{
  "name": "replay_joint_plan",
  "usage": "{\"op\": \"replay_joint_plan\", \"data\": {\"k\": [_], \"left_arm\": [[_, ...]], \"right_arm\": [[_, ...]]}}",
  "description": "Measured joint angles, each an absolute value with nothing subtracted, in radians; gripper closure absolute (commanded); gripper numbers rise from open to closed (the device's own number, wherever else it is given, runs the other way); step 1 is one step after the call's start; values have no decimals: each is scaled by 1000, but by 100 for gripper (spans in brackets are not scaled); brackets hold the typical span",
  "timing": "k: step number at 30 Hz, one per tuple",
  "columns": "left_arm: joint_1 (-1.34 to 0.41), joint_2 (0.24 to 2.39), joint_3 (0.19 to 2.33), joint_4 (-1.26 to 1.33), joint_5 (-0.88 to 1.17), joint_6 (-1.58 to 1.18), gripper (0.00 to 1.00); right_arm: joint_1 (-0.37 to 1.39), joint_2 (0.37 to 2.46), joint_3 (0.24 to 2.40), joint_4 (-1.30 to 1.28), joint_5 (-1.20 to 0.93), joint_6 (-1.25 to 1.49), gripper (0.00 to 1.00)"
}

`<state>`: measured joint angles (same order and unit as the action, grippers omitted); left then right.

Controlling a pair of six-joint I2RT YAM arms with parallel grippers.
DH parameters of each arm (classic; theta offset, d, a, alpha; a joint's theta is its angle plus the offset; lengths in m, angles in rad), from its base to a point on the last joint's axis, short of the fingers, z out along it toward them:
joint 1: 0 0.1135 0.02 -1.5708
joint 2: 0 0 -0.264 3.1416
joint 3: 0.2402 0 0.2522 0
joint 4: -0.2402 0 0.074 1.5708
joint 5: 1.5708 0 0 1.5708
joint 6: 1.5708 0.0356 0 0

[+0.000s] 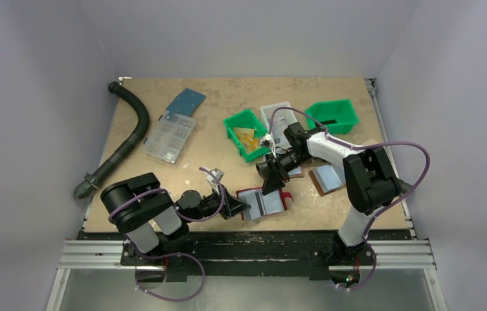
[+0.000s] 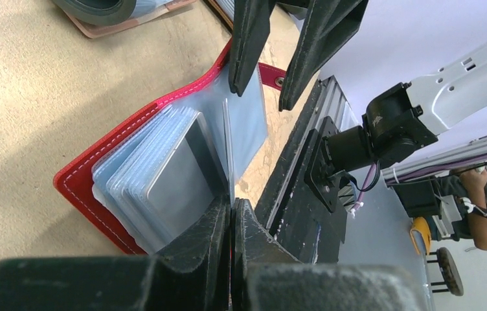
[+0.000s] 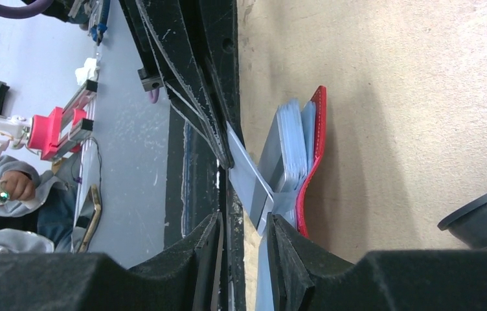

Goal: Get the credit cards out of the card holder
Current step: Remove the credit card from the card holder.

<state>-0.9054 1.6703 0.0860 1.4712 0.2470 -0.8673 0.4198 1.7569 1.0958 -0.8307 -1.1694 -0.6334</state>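
My left gripper (image 2: 231, 219) is squeezing a grey sheet (image 3: 247, 165) of the card holder (image 2: 76, 176). I cannot tell if it is a card or a pocket. My right gripper (image 2: 261, 97) is hanging half open above.

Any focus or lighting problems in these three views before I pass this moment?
Top view: even light, soft shadows, no glare. Left wrist view: left tool blurred at the bottom edge, card holder sharp. Right wrist view: right tool dark and soft, a broad shadow across the table.
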Motion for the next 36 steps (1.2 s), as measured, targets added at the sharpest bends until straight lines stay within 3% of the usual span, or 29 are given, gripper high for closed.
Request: {"op": "replay_joint_plan", "data": {"k": [25, 30, 36], "left_arm": [[-941, 1549, 98, 1435, 133, -770, 100], [-949, 1549, 105, 1435, 122, -765, 100], [-957, 1548, 105, 1436, 118, -765, 100]], "right_arm": [[430, 1763, 1096, -780, -1160, -546, 62], [430, 1763, 1096, -785, -1172, -551, 70], [429, 1763, 1096, -788, -1170, -560, 94]]}}
